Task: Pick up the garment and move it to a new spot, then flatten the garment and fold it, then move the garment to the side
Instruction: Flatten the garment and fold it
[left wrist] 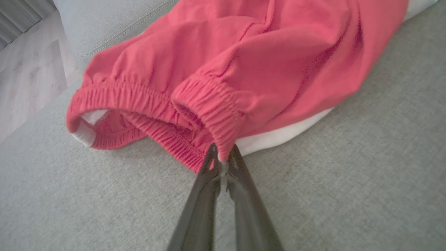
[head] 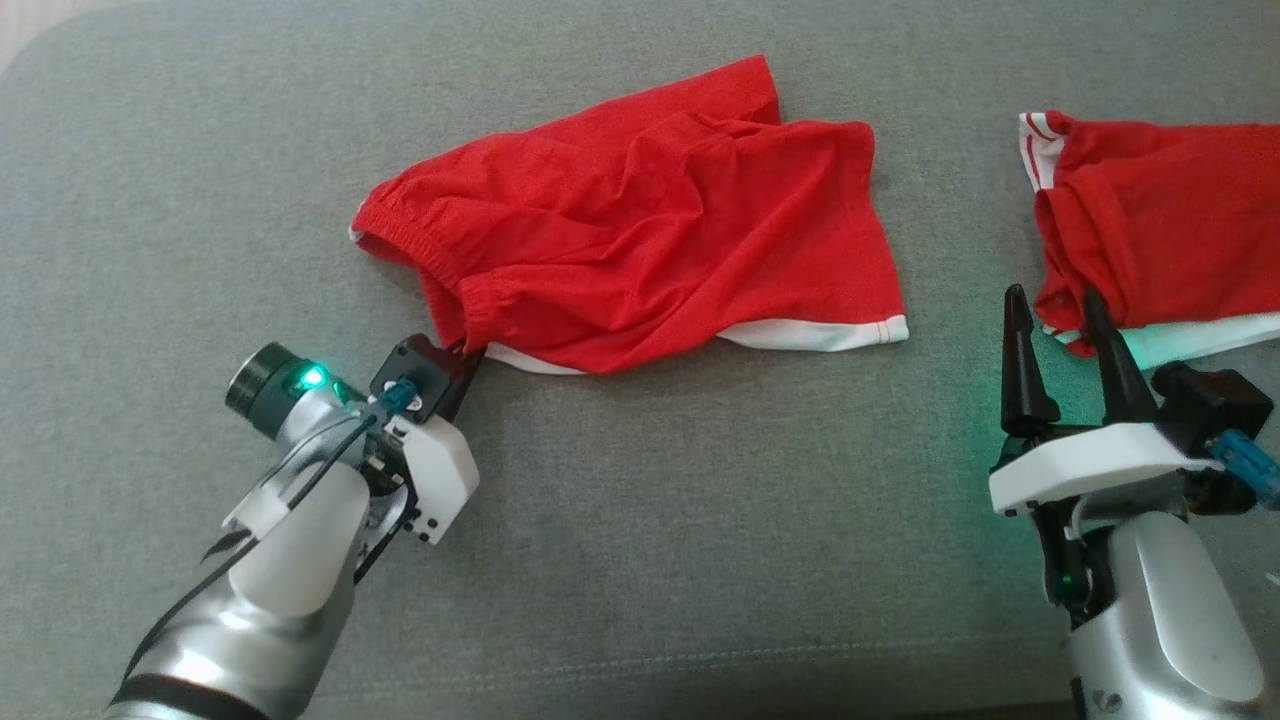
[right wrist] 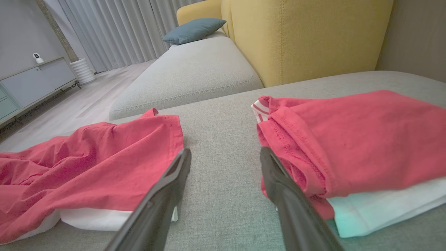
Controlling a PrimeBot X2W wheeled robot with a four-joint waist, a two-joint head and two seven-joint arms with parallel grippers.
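Two red garments (head: 650, 230) on grey cushion (head: 700, 500), one's waistband corner (left wrist: 224, 144) pinched in left claw (left wrist: 222, 158), right claw (head: 1053, 297) gaping, nearby

head: overhead, downward | wrists: low, close | shared: red garment (head: 640, 250)

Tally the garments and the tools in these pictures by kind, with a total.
Garments: 2, the red shorts and the folded red garment.
Tools: 2, the left tool, pinching the shorts' waistband, and the right tool, open.
Total: 4.
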